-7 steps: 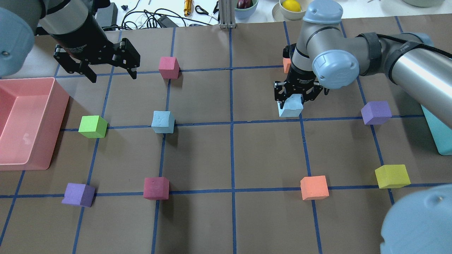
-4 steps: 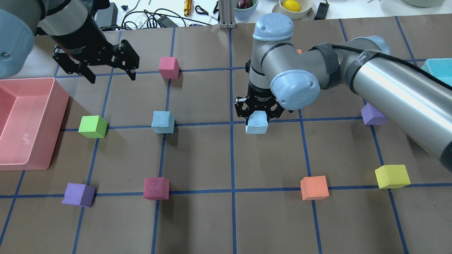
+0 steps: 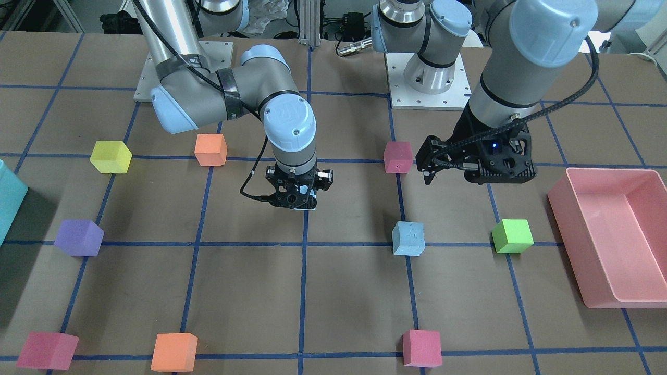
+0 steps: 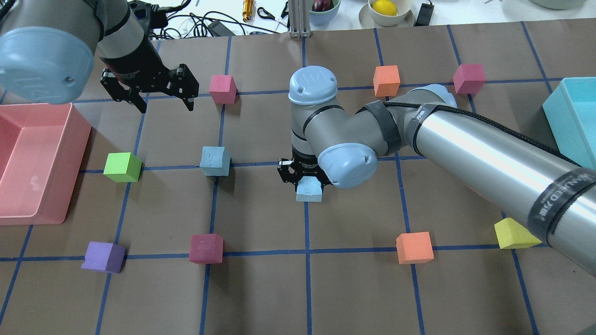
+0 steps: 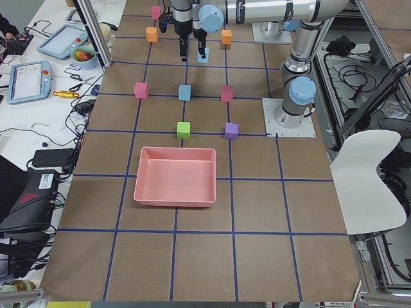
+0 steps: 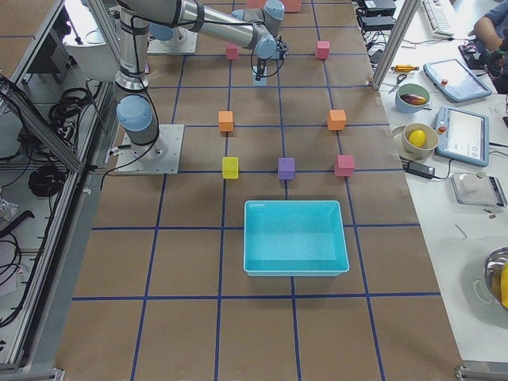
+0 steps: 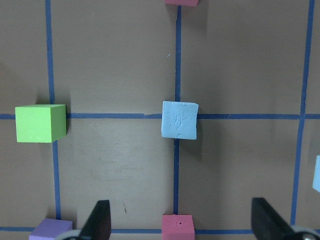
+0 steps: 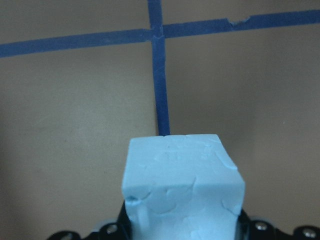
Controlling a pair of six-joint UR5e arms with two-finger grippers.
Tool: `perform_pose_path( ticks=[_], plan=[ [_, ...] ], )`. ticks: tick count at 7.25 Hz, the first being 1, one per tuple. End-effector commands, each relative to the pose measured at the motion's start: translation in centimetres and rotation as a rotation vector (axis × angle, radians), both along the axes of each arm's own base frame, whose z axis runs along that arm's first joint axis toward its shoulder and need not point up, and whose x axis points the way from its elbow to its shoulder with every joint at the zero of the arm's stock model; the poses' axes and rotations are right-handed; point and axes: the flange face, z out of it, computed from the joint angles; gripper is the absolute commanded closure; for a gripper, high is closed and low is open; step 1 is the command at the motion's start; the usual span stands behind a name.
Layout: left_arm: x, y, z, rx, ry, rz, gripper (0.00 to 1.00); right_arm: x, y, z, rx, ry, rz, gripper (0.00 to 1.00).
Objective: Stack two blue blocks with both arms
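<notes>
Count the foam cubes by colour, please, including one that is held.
Blue cubes: 2
Pink cubes: 3
Orange cubes: 2
Purple cubes: 2
Green cube: 1
Yellow cube: 1
Total: 11

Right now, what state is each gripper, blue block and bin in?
right gripper: shut on the held blue block.
left gripper: open, holding nothing.
held blue block: clamped in the right gripper.
other blue block: resting loose on the table, nothing gripping it.
pink bin: empty.
teal bin: empty.
</notes>
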Motion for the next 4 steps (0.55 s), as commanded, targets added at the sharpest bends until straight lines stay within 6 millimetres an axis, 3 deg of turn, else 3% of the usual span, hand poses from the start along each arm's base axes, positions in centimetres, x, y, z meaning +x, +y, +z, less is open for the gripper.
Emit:
perform_pose_path(
  ticks=[1, 4],
  plan=[
    [0.2, -0.8, -3.7, 0.018, -0.001, -0.007, 0.0, 0.0, 1.2, -1.7, 0.026, 0.012, 0.001, 1.0],
    [0.2, -2.4, -9.2, 0.002, 0.0, -0.013, 0.0, 0.4, 1.7, -2.0, 0.034, 0.012, 0.012, 0.98]
  ],
)
